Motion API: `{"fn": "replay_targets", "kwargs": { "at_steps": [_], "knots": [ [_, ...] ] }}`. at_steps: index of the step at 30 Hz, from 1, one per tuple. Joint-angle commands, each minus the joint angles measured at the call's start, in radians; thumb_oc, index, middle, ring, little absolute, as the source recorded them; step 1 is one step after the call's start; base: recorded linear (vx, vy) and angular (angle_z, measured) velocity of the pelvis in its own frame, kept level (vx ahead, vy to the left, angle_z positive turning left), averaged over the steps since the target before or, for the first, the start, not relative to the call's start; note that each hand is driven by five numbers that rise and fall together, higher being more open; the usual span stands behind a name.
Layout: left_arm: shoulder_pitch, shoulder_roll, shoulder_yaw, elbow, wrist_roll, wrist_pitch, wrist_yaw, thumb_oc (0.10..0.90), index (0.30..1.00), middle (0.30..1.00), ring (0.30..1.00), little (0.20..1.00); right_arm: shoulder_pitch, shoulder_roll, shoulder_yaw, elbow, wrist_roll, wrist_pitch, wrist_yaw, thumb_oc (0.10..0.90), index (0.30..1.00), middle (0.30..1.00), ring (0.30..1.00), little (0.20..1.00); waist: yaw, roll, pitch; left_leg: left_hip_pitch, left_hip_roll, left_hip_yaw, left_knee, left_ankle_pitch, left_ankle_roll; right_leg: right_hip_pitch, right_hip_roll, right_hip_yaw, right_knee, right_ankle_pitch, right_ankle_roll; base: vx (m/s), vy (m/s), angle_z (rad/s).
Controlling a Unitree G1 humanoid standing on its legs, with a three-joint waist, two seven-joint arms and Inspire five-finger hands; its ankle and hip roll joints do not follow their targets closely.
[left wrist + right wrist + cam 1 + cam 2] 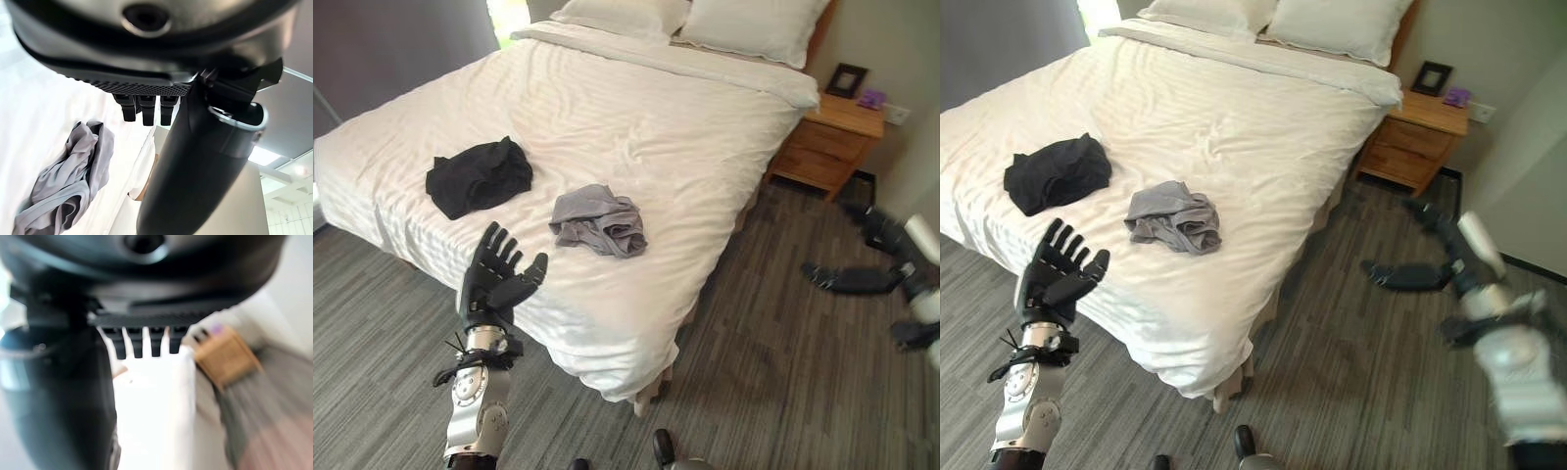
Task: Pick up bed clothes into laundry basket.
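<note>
Grey garment [598, 221] lies crumpled on the bed [636, 117], black garment [478, 175] at its 9 o'clock. Your left hand [495, 277], fingers spread and empty, hovers at the bed's near edge; right hand [1408, 275] extends straight-fingered over the floor. Approach step: next, reach the right hand toward 9 o'clock and close on the grey cloth.

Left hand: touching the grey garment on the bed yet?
Apart. In the left eye view the left hand, fingers spread open, hovers at the bed's near edge, with bare white sheet between it and the grey garment.

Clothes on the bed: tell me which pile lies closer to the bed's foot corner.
The grey garment; the black garment lies farther left. The open left hand holds nothing.
</note>
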Motion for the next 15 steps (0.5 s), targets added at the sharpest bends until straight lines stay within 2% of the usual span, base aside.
{"fn": "replay_targets", "kwargs": {
  "at_steps": [1,3,5,6,8,9,15],
  "knots": [
    [-0.078,0.124,-0.001,-0.080,-0.044,-0.074,-0.040,0.800,0.900,0.900,0.900,0.900,-0.176,-0.051,0.068,-0.046,-0.016,-0.084,-0.051,0.800,0.900,0.900,0.900,0.900,0.023,-0.050,-0.078,-0.064,-0.073,0.014,0.049,0.025,0.029,0.054,-0.041,-0.024,0.062,-0.146,0.062,0.02,-0.058,-0.01],
    [-0.078,0.127,-0.006,-0.062,-0.050,-0.071,-0.035,0.800,0.900,0.900,0.900,0.900,-0.296,-0.081,0.169,-0.029,-0.042,-0.075,-0.051,0.800,0.900,0.900,0.900,0.900,0.025,-0.050,-0.078,-0.060,-0.072,0.007,0.034,0.032,0.026,0.061,-0.039,-0.031,0.054,-0.146,0.059,0.01,-0.044,0.05],
    [-0.074,0.127,-0.011,-0.060,-0.052,-0.070,-0.035,0.800,0.900,0.900,0.900,0.900,-0.358,-0.099,0.220,-0.013,-0.052,-0.070,-0.047,0.800,0.900,0.900,0.900,0.900,0.030,-0.050,-0.079,-0.059,-0.071,0.002,0.028,0.036,0.025,0.063,-0.038,-0.037,0.050,-0.147,0.057,0.02,-0.038,0.08],
    [-0.064,0.129,-0.027,-0.080,-0.064,-0.066,-0.040,0.800,0.900,0.900,0.900,0.900,-0.445,-0.130,0.295,0.020,-0.069,-0.065,-0.041,0.800,0.900,0.900,0.900,0.900,0.044,-0.052,-0.081,-0.059,-0.070,-0.011,0.020,0.043,0.021,0.066,-0.037,-0.052,0.048,-0.150,0.055,0.01,-0.036,0.08],
    [-0.058,0.128,-0.029,-0.070,-0.071,-0.062,-0.044,0.800,0.900,0.900,0.900,0.900,-0.488,-0.136,0.339,0.050,-0.077,-0.061,-0.046,0.800,0.900,0.900,0.900,0.900,0.044,-0.052,-0.081,-0.060,-0.071,-0.018,0.015,0.046,0.020,0.068,-0.036,-0.058,0.048,-0.152,0.054,0.01,-0.043,0.27],
    [-0.057,0.138,-0.033,-0.064,-0.070,-0.061,-0.046,0.800,0.900,0.900,0.900,0.900,-0.589,-0.141,0.421,0.116,-0.074,-0.059,-0.054,0.800,0.900,0.900,0.900,0.900,0.050,-0.052,-0.079,-0.062,-0.071,-0.030,0.012,0.051,0.016,0.070,-0.036,-0.070,0.048,-0.153,0.053,0.01,-0.042,0.33],
    [-0.027,0.138,0.004,-0.075,-0.060,-0.062,-0.026,0.800,0.900,0.900,0.900,0.900,-0.633,-0.101,0.458,0.105,-0.089,-0.050,-0.045,0.800,0.900,0.900,0.900,0.900,0.067,-0.049,-0.075,-0.063,-0.072,-0.055,0.007,0.055,0.012,0.079,-0.036,-0.097,0.045,-0.160,0.048,0.01,-0.025,0.20]
  ]
}}
